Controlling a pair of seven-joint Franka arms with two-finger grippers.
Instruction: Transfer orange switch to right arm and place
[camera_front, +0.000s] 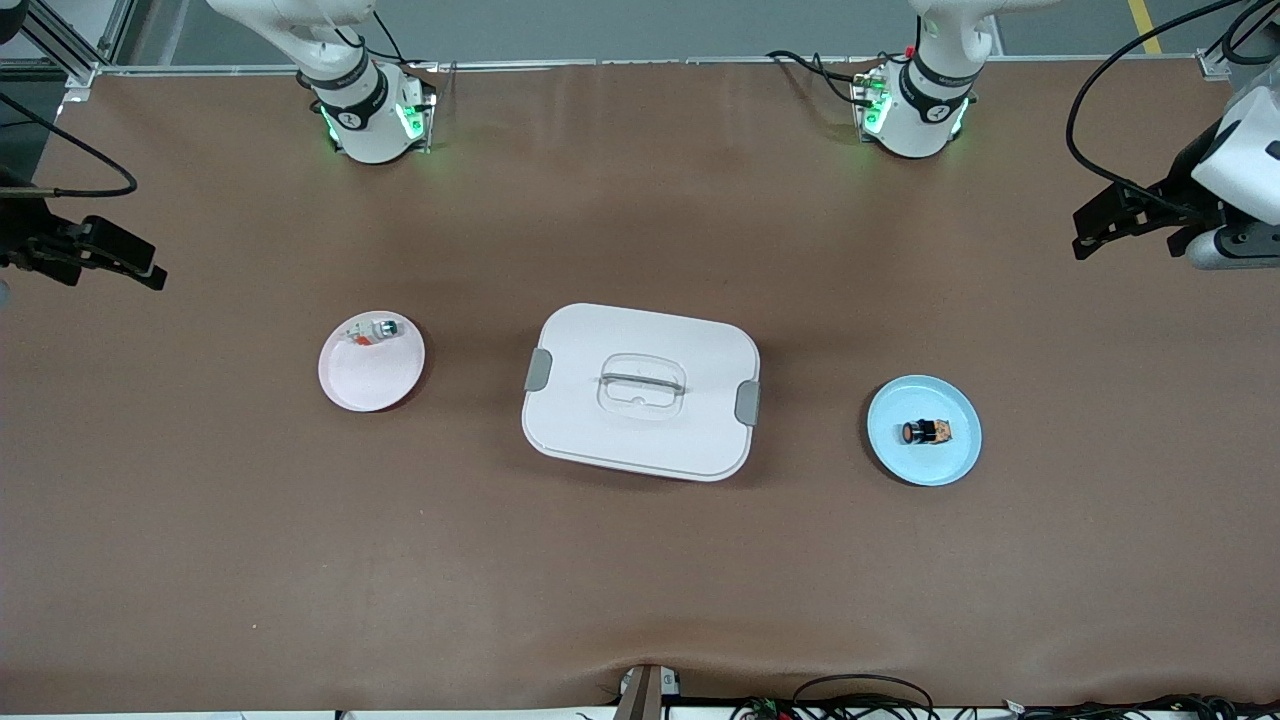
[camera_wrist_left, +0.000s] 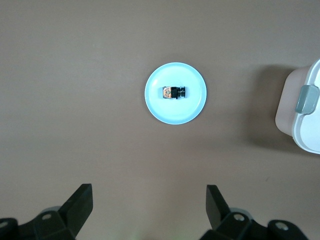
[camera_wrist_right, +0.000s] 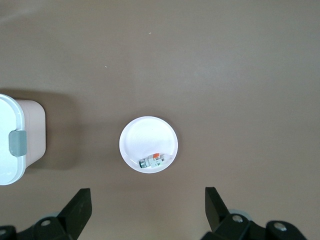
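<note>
Brown table (camera_front: 640, 580): orange switch (camera_front: 927, 432) centered on blue plate (camera_front: 960, 465) (rim clear).

White lidded box (camera_front: 640, 390) sits between two plates (camera_front: 371, 362) (camera_front: 924, 431).

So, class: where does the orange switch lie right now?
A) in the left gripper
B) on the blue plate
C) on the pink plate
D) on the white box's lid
B: the orange switch lies on the blue plate, toward the left arm's end of the table.

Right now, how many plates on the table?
2: a blue plate holding the orange switch toward the left arm's end, a pink plate toward the right arm's end.
</note>
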